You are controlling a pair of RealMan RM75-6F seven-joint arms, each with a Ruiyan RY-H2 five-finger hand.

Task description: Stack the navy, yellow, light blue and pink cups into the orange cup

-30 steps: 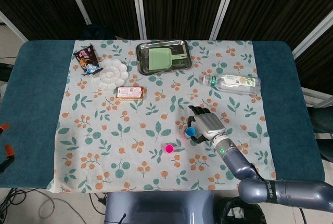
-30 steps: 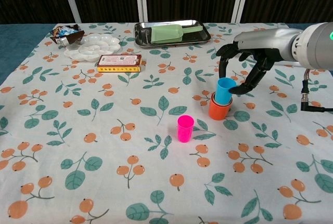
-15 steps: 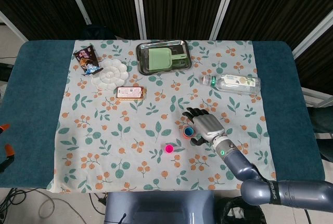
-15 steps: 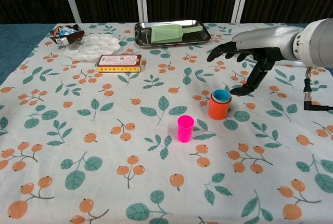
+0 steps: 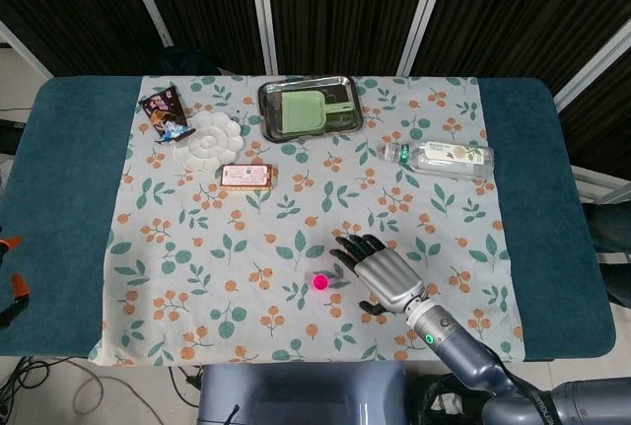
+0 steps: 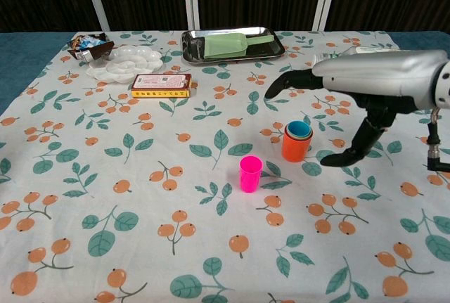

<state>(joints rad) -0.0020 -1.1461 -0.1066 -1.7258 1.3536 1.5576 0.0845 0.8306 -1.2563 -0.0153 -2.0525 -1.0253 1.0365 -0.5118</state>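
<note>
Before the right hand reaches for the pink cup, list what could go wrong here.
1. The open right hand hovers over the orange plastic cup stack; sweeping low toward the small pink plastic cup could clip the stack, whose light blue cup stands above the rim.
2. The pink cup stands upright and alone on the floral tablecloth; a glancing finger may tip it.
3. In the head view the hand hides the stack.

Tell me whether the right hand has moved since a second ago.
Yes. The right hand has let go of the light blue cup, now nested in the orange cup, and drawn back toward the robot, open above the stack.
</note>
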